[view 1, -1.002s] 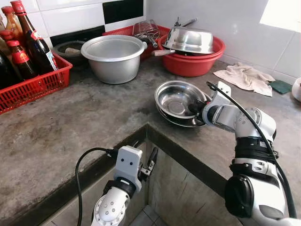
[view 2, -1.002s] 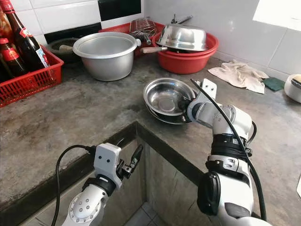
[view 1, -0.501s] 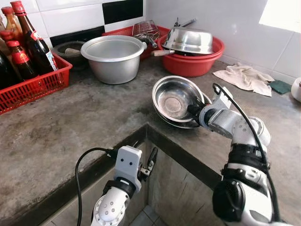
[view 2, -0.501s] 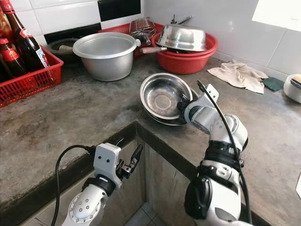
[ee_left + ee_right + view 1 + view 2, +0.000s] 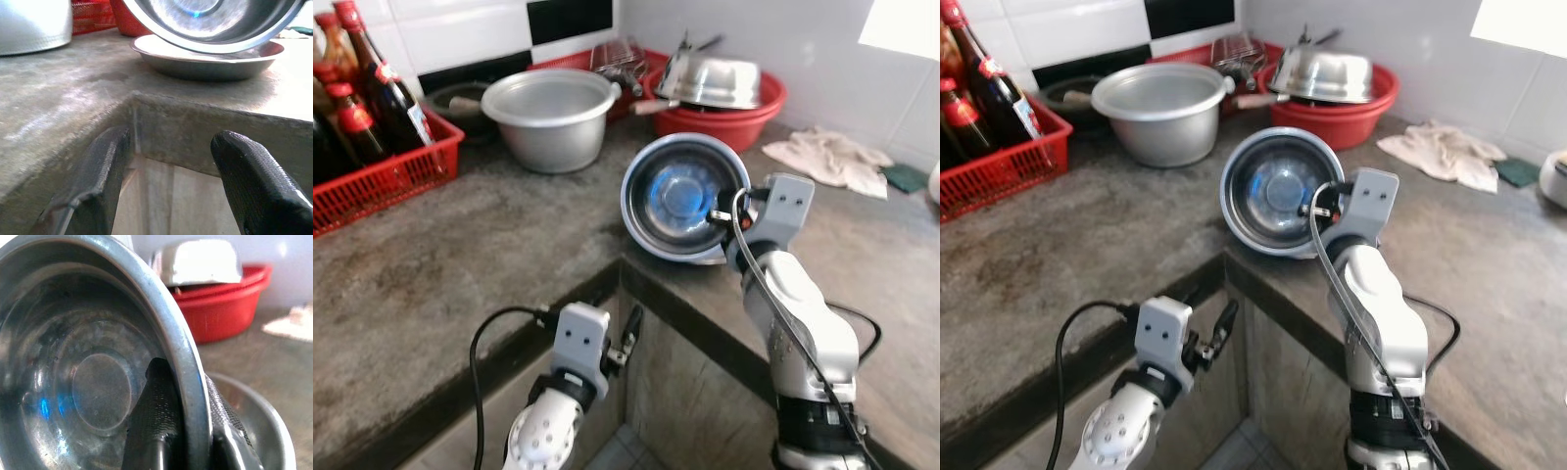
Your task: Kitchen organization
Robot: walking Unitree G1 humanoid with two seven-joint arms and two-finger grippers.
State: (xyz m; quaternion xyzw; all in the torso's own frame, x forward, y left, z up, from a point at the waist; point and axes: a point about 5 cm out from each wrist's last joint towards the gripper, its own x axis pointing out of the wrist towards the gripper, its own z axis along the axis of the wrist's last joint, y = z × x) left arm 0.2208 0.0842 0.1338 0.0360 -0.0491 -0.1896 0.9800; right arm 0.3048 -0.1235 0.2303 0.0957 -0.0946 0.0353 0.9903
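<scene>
A: Left to right?
B: Red plastic crate (image 5: 382, 181) holding dark bottles (image 5: 386, 93); large aluminium pot (image 5: 551, 116); left tool (image 5: 625, 338) open below the grey tabletop (image 5: 460, 264).
A: Task item?
B: Round steel bowl (image 5: 683, 194), tilted upright, rim clamped by right tool (image 5: 717, 212) above another steel dish (image 5: 210, 61); red basin (image 5: 724, 117) behind.

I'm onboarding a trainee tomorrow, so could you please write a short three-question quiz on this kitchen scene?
1. True or false: the right gripper pinches the rim of the steel bowl, one finger inside and one outside.
2. What lies on the counter under the lifted bowl? A) a cloth B) a second steel bowl C) a bottle
3. Fill in: the left gripper hangs idle below the counter's ____.

Key: 1 true; 2 B; 3 edge.
</scene>
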